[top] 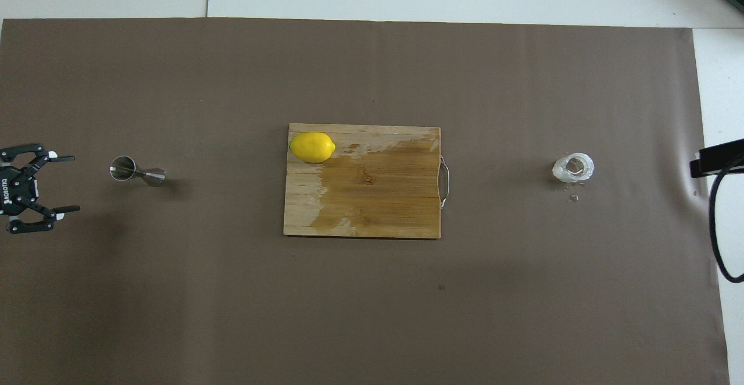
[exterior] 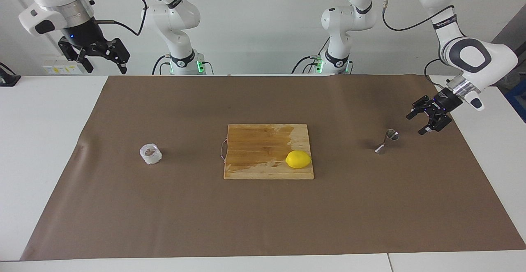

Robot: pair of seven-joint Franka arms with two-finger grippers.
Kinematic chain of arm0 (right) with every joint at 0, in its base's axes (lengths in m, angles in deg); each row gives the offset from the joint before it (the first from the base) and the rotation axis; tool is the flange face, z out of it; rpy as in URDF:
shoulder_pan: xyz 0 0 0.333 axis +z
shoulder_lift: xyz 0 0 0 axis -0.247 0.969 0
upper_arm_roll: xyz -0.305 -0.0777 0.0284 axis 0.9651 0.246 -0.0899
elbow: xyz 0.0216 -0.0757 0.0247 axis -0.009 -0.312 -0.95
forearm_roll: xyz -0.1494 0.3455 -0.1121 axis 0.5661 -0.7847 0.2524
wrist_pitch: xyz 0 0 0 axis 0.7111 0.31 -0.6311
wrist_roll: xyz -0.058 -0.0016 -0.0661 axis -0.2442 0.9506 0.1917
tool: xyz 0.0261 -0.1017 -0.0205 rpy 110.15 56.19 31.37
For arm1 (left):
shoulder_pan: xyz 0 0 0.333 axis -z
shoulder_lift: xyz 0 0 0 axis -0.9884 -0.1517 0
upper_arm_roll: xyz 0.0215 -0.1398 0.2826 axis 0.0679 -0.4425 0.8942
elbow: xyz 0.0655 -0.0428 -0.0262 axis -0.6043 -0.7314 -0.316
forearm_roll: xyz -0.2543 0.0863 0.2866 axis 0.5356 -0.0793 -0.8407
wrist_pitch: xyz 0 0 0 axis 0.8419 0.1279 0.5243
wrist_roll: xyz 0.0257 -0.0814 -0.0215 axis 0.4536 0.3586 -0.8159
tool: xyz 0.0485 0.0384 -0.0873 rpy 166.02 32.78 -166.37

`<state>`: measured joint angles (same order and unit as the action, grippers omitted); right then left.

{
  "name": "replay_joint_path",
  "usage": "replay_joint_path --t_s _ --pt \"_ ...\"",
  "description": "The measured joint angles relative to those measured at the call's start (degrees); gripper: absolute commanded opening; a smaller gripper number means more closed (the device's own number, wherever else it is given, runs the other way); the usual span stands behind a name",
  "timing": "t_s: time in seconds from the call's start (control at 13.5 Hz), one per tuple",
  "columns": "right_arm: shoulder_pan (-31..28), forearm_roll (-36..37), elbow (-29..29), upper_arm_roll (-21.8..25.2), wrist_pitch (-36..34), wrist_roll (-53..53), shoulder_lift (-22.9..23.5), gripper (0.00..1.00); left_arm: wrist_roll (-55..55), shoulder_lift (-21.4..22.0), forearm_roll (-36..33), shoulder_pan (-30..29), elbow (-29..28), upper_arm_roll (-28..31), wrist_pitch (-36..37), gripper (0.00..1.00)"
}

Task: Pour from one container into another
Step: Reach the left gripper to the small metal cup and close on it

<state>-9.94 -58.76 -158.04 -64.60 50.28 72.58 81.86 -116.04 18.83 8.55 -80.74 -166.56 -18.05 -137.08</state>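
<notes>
The squat clear cup with bumpy walls stands on the brown paper toward the right arm's end of the table. The steel hourglass jigger stands toward the left arm's end. My left gripper hangs open, low and close beside the jigger, with its fingers pointing at it and a small gap between them and the jigger. My right gripper is open, empty and raised high near the right arm's end, well away from the cup.
A wooden cutting board with a wet patch lies mid-table between the two containers. A yellow lemon rests on its corner. Brown paper covers the table. Small crumbs lie by the cup.
</notes>
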Motion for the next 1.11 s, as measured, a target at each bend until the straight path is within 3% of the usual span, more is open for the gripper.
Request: replay_joint_path --t_s 0.59,1.11 --pt "0.0 0.0 0.0 0.1 -0.2 -0.6 0.0 1.00 -8.1 -1.2 8.7 1.2 -4.3 2.1 0.0 1.00" --pt "0.0 0.0 -0.5 0.1 -0.3 -0.6 0.0 1.00 -14.7 -1.2 12.1 6.7 -6.9 2.3 -2.3 1.00"
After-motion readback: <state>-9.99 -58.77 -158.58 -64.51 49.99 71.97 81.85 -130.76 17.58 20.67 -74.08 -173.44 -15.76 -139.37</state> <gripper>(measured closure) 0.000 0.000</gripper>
